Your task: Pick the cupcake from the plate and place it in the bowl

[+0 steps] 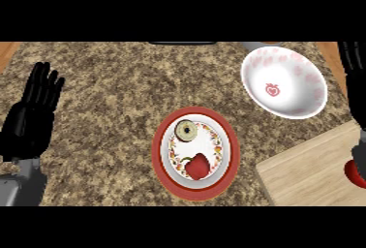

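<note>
The cupcake (186,130), small and round with a pale top, sits on the upper part of a white patterned plate with a red rim (160,157) at the counter's middle. A red pepper (198,166) lies on the same plate, just below the cupcake. The white bowl with pink markings (309,72) stands at the upper right, with nothing in it. My left hand (32,114) rests open at the left edge, fingers up, far from the plate. My right hand (352,63) shows only as a black strip along the right edge, fingers straight, beside the bowl.
A light wooden cutting board (311,169) fills the lower right corner. A red round thing (354,175) lies on it at the right edge, partly hidden by my right hand. A dark object (182,43) is at the counter's far edge.
</note>
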{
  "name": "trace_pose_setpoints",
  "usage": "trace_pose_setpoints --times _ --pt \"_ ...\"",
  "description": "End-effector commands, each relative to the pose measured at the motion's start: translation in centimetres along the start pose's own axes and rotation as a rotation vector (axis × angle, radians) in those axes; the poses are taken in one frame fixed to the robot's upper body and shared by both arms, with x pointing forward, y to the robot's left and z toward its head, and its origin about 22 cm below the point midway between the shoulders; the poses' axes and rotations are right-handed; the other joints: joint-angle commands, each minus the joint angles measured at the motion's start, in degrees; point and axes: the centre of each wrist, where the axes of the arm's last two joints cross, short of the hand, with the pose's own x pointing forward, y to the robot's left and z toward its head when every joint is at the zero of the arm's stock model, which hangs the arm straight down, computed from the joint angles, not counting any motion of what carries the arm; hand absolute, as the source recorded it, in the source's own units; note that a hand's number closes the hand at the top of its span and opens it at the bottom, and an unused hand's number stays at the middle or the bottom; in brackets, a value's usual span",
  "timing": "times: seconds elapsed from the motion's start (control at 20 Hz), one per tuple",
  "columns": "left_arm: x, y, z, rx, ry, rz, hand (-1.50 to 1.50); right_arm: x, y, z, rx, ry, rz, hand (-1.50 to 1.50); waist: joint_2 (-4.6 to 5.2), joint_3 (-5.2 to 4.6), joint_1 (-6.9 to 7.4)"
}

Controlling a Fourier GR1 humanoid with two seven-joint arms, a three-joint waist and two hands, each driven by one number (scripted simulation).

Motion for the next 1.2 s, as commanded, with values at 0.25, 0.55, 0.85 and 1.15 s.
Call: trace_pose_setpoints --times 0.25,0.55,0.85,1.15 --pt "-2.0 -4.3 0.1 -0.179 0.062 -0.088 0.00 -4.9 14.0 6.1 0.644 0.353 0.012 1.50 1.26 1.54 4.90" --pt "-4.1 -5.8 2.1 -0.165 0.145 -0.076 0.00 -6.5 20.2 11.2 0.060 0.177 -0.015 -1.50 0.19 2.02 1.99" --pt "-6.0 -6.6 2.2 -0.156 0.163 -0.094 0.00 -5.4 22.9 12.2 0.033 -0.040 0.046 -1.50 -0.36 1.74 1.17" --pt "-5.5 -6.1 0.9 -0.154 0.177 -0.090 0.00 -2.1 20.7 9.6 0.049 0.113 0.270 -1.50 -0.57 1.63 0.56"
